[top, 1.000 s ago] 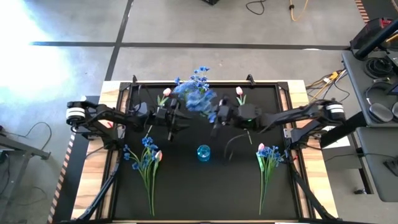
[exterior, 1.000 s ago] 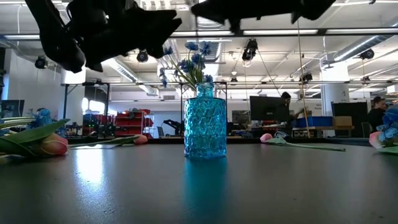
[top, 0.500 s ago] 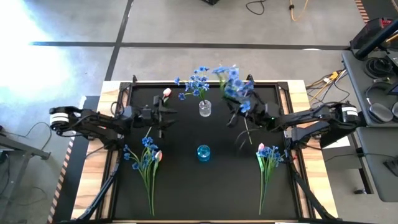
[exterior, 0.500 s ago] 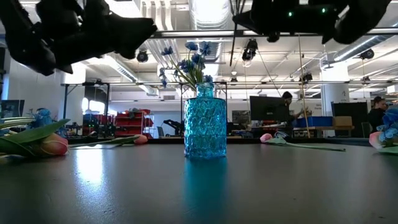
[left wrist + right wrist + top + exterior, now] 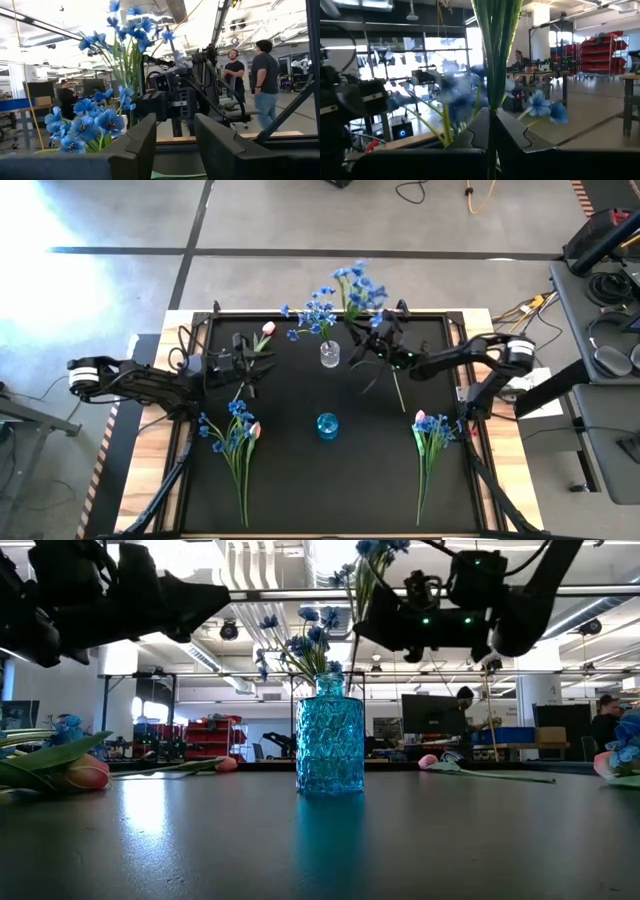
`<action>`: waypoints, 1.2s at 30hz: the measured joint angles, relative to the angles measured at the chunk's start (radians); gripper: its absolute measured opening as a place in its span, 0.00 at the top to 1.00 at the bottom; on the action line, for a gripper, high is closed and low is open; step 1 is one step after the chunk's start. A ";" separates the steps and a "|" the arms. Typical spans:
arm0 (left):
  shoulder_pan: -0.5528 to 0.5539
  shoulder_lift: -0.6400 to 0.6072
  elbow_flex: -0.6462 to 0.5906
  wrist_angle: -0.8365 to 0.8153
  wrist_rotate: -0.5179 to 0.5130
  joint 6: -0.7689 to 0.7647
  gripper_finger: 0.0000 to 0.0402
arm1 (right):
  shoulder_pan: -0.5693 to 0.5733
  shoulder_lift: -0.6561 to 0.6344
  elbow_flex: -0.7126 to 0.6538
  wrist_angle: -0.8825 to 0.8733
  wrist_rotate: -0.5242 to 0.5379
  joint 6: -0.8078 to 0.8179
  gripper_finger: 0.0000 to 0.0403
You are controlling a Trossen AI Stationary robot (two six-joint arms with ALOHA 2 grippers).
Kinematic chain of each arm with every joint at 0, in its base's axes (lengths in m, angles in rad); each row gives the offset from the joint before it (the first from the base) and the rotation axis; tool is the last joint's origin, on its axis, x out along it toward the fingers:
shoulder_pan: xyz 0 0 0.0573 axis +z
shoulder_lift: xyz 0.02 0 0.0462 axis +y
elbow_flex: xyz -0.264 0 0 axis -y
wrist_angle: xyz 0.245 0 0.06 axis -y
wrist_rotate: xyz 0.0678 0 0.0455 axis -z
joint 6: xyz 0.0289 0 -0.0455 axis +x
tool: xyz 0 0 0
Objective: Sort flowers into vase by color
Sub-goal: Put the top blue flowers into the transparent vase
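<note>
My right gripper (image 5: 380,348) (image 5: 492,120) is above the table's far middle, just right of the clear vase (image 5: 329,356), and is shut on a blue spray (image 5: 358,285). That vase holds blue blossoms (image 5: 316,313). The blue glass vase (image 5: 327,425) (image 5: 330,745) stands at the table's middle with nothing showing in it from above. My left gripper (image 5: 245,366) (image 5: 175,142) hovers open left of the clear vase, beside a pink tulip (image 5: 266,330) lying on the table. Mixed bunches lie at left (image 5: 236,436) and at right (image 5: 432,430). My right gripper pinches the blue spray's green stem (image 5: 492,97) between its two fingers, some way below the blossoms. The fingers lie across the stem. The spray is lifted clear and stands tilted, blossoms (image 5: 366,552) above the gripper and the bare stem end (image 5: 400,395) trailing below it.
Another tulip (image 5: 430,761) lies on the far right of the table. The black mat has bare room in front of the blue vase. Raised edges (image 5: 470,380) frame the table. People (image 5: 262,75) stand in the room beyond.
My left gripper has drawn back toward the table's left edge, away from the clear vase. My right gripper has carried the blue spray from over the vase toward the right, then back toward the far edge, and the spray has turned more upright.
</note>
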 joint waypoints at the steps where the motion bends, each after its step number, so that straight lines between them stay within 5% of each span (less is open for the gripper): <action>1: 0.001 0.001 0.000 -0.003 -0.003 0.000 0.71 | -0.001 0.019 0.011 0.007 0.001 0.010 0.97; 16: 0.016 -0.001 0.002 -0.025 -0.053 0.009 0.71 | 0.000 0.138 0.086 0.009 0.007 0.065 0.97; 36: 0.016 0.006 0.003 -0.031 -0.061 0.008 0.71 | 0.010 0.144 0.086 -0.060 0.010 0.081 0.97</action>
